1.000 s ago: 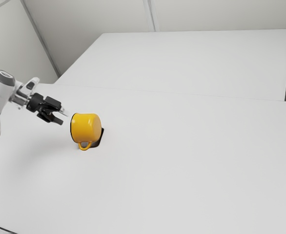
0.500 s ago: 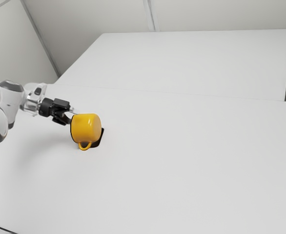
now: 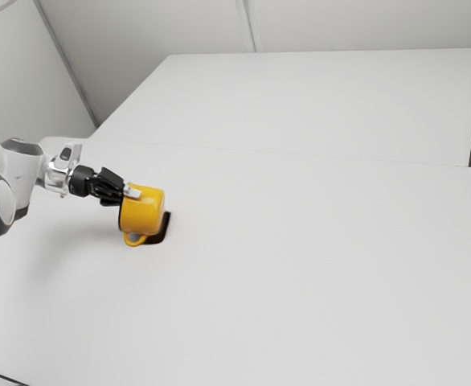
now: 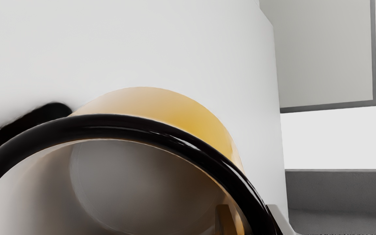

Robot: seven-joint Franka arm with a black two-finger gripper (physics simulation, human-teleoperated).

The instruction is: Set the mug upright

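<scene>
The yellow mug (image 3: pixel 142 211) is lying over on its side above that dark patch (image 3: pixel 162 230) on the white counter (image 3: pixel 308 273), its black-rimmed mouth facing the arm (image 3: pixel 26 173). The tool (image 3: pixel 131 192) has the mug's wall pinched, one finger (image 4: pixel 224 220) inside the mouth, the other outside.

Yellow mug (image 3: pixel 143 211) on its side, gripper (image 3: pixel 128 193) at its rim.
Mug's dark rim (image 3: pixel 120 215) faces the arm (image 3: pixel 26 169), which comes in from the exterior view's left; pale fingertip (image 3: pixel 133 193) over mug's upper side; handle (image 3: pixel 134 240) at mug's lower side. Dark patch (image 3: pixel 160 233) just beside mug, on the exterior view's right. White table (image 3: pixel 300 265) around mug; pale walls (image 3: pixel 139 28) well beyond.
</scene>
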